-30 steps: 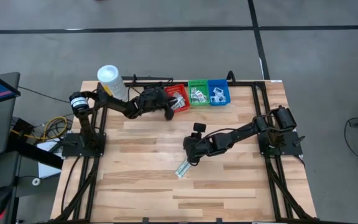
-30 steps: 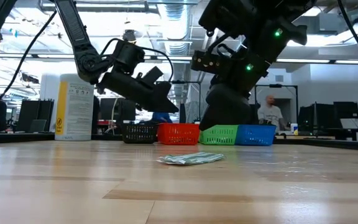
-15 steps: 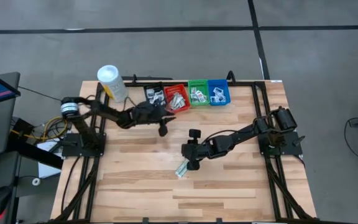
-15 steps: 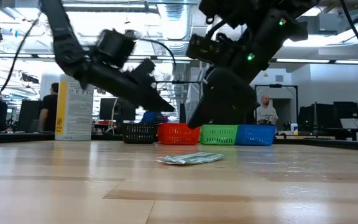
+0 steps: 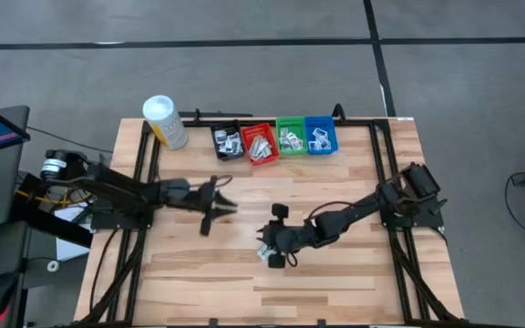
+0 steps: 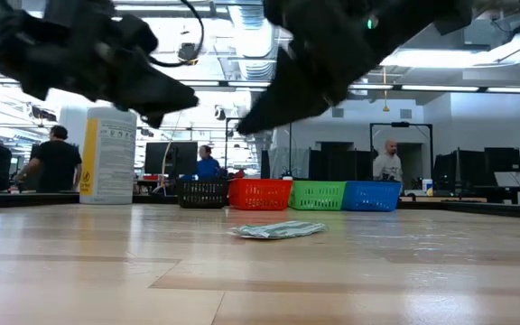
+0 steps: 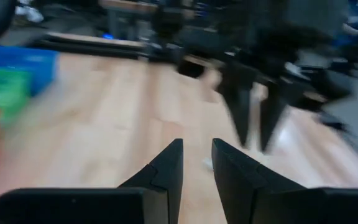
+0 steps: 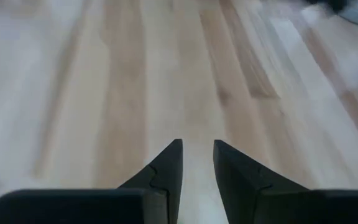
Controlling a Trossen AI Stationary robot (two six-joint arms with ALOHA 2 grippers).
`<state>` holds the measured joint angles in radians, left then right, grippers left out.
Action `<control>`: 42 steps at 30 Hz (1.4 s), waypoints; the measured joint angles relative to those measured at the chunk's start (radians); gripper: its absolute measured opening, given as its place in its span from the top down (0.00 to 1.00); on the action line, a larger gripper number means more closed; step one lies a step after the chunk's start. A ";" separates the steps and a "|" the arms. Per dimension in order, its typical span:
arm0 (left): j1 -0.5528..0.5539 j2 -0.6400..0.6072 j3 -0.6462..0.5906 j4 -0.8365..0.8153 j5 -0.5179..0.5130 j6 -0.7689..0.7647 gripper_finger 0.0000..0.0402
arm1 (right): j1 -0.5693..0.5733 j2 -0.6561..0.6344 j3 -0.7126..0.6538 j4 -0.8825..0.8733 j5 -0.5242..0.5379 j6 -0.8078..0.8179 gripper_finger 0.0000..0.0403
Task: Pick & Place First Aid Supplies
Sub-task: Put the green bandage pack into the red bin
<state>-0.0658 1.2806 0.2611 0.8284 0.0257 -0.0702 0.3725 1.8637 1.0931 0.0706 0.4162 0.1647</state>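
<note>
Both arms have swung nearer, blurred; left gripper (image 5: pixel 219 207) and right gripper (image 5: pixel 270 251) slightly parted, empty, half-hiding green strip (image 6: pixel 278 230).

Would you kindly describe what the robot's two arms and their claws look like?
Both arms are black, jointed links mounted on black frames at the table's sides. The left claw and right claw each have two dark, wedge-shaped fingers tapering to points. Yellow and black cables trail near the left arm's base.

The white canister (image 6: pixel 106 155) bears a yellow label with dark print, apparently too small to read.
</note>
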 joint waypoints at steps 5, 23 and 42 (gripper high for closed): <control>-0.164 -0.017 -0.043 0.017 -0.042 -0.074 0.79 | 0.036 0.000 0.000 0.113 0.000 0.098 0.79; -0.733 0.003 -0.048 0.041 -0.605 -0.257 0.79 | 0.256 0.007 -0.031 0.147 0.464 0.437 0.79; -0.659 0.003 -0.070 0.040 -0.704 -0.151 0.79 | 0.190 0.008 -0.130 0.138 0.400 0.565 0.78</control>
<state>-0.7250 1.2835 0.1908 0.8688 -0.6781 -0.2211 0.5625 1.8721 0.9630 0.2085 0.8160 0.7298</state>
